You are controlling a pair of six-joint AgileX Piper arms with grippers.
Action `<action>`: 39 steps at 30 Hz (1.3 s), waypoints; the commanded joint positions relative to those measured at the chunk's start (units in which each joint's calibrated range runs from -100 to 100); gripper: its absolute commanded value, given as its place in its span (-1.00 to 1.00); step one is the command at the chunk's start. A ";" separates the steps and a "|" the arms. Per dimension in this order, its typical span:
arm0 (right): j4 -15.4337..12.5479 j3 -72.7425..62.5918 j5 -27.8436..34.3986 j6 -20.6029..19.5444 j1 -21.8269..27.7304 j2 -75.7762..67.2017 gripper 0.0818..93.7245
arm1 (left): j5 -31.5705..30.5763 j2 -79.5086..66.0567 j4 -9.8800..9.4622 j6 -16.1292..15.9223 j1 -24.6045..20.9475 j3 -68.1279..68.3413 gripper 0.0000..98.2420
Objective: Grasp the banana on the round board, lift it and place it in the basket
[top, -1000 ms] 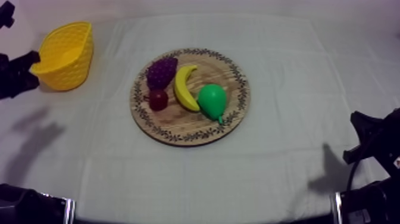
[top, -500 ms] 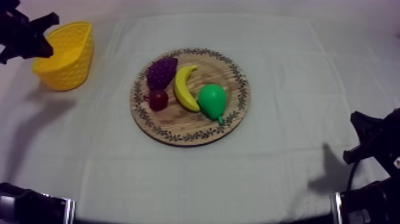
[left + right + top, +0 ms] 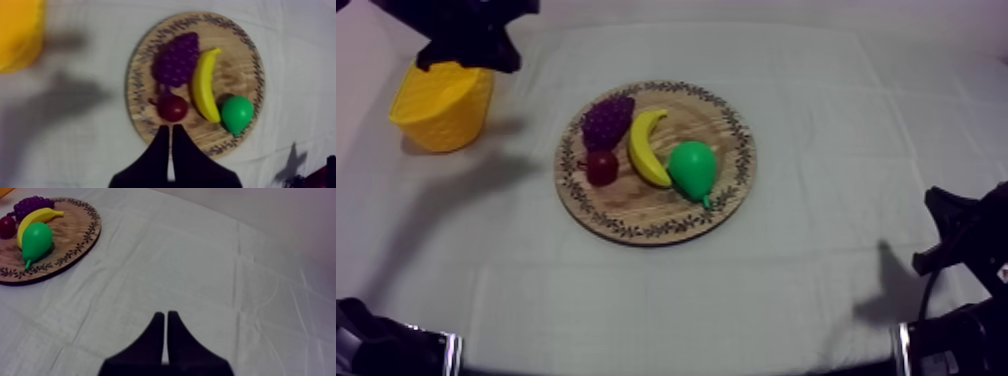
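The banana [image 3: 647,147] lies on the board [image 3: 721,135] between grapes [image 3: 607,120] and pear [image 3: 692,168]; left tool [image 3: 170,131] and right tool [image 3: 165,316] are both closed, holding nothing.

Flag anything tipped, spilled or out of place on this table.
Nothing stands out. The banana, pear, grapes and small red fruit all lie on the wooden board, none spilled, and the yellow basket stands upright beside it.

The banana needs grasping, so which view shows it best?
The left wrist view: it looks down on the whole banana, between the bunch of grapes and the pear. The top view shows it whole too, at a slant. In the right wrist view the pear hides part.
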 commanded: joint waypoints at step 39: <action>0.00 0.04 0.00 -0.01 -0.01 -0.01 -0.99 | 1.74 12.96 3.39 4.26 9.59 -12.94 0.22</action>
